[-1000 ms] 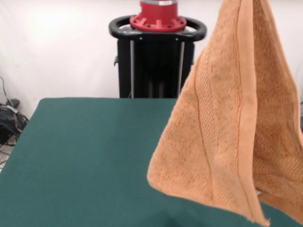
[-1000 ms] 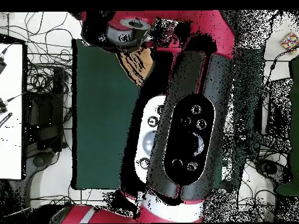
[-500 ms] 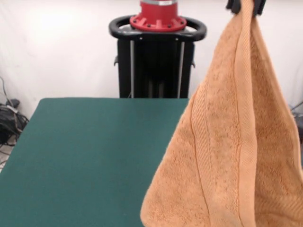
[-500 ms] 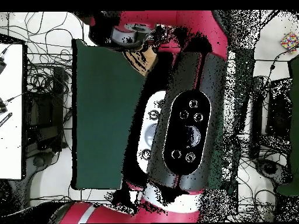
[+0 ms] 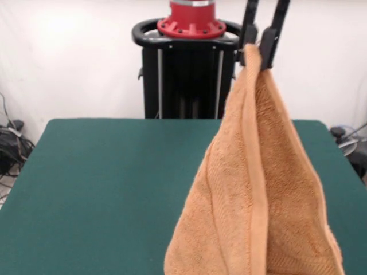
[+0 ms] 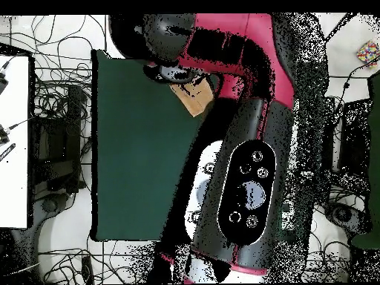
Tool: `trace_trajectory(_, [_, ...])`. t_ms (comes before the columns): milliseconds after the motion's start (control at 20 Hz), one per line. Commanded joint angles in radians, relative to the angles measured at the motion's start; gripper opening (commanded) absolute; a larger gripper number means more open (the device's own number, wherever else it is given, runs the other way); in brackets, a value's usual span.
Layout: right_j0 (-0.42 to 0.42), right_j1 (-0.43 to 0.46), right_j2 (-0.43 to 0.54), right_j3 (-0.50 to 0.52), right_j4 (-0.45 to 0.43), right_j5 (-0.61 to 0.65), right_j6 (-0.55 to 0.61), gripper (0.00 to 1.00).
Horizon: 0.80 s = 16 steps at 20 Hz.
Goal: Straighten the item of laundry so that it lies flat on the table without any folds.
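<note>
Up high, gripper (image 5: 258, 44) pinches towel (image 5: 255, 189) corner (long axis vertical) above table (image 5: 103, 183).

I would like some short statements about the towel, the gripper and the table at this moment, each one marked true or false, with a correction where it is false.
1. The orange-tan terry-cloth towel hangs from the black gripper. True.
2. The gripper's fingers are open and apart from the towel. False: they are shut on the towel's top corner.
3. The towel lies spread flat on the dark green felt-topped table. False: it hangs in long vertical folds.
4. The towel is at the right side of the front view. True.
5. A second towel lies on the table. False: only one towel shows.
</note>
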<state>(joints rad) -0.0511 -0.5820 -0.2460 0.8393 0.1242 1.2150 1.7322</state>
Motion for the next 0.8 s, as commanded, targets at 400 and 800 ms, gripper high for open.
trace_trajectory(400, [-0.042, -0.144, 0.134, 0.485, -0.005, -0.181, -0.106, 0.00])
trace_trajectory(800, [-0.044, -0.255, 0.107, 0.584, -0.045, -0.113, -0.147, 0.00])
